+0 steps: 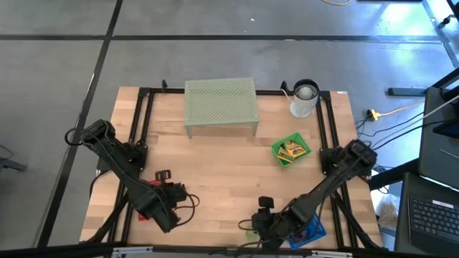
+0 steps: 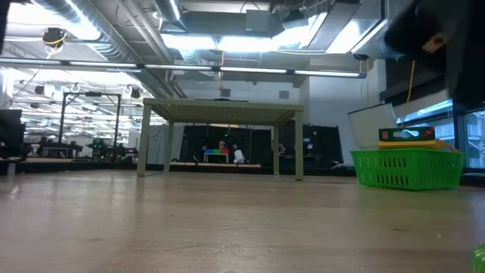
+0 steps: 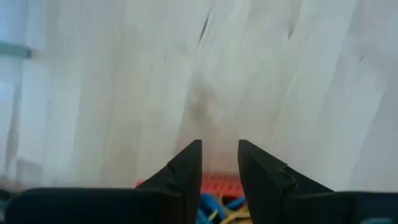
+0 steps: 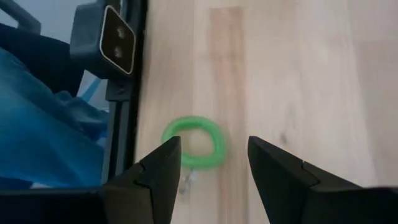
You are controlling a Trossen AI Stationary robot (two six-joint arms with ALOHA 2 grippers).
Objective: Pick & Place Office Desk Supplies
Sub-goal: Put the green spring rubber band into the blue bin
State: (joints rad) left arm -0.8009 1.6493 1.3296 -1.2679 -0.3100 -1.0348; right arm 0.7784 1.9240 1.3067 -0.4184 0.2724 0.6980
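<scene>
Office desk supplies are scattered over several spots: a green ring [image 4: 194, 142] lies flat on the bare tabletop [image 1: 215, 172] close to its front edge, at about 6 o'clock in the high view, and little yellow boxes [image 1: 291, 148] sit in a green tray [image 1: 281, 155] at about 2 o'clock, beside the pale green mesh riser [image 1: 221, 104] at 12. A red tray [image 3: 214, 182] holding blue and yellow bits shows just under the left gripper [image 3: 219, 152], which hangs at about 8 o'clock with its fingers a little apart and nothing visible between them.

The right gripper [image 4: 213, 154] hovers at 6 o'clock directly above the green ring, fingers about half open and empty, one on either side of the ring's outline; a small silvery clip [image 4: 186, 180] lies just beside the ring. A blue tray [image 1: 310, 231] sits partly under that arm, at about 5 o'clock.

My reading is that the step in hand is the approach for picking up the ring. Next, the right arm would need to descend straight down until the fingers reach the wood, then close across the ring's band without catching the clip.
</scene>
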